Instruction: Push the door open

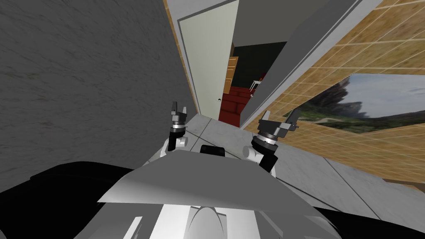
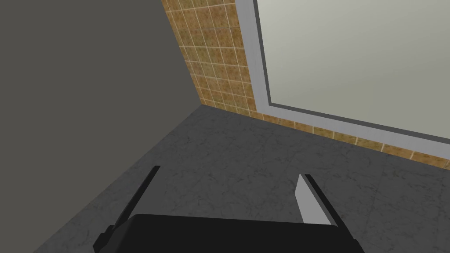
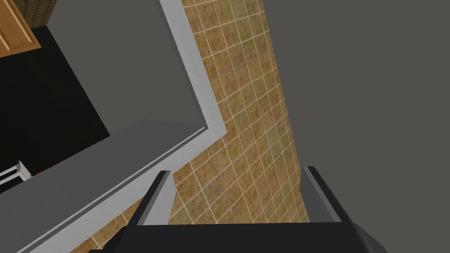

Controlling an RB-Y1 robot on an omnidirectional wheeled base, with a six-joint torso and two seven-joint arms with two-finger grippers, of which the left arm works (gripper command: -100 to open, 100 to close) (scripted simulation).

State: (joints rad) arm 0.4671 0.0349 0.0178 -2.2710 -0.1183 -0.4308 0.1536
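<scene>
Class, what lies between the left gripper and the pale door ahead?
Only bare grey floor lies between the left gripper and the door; the head view shows this.

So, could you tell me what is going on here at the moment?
The robot faces a pale door that stands ajar, with a red floor showing through the gap. The left gripper and right gripper are held up in front of the robot, both open, touching nothing and short of the door.
</scene>
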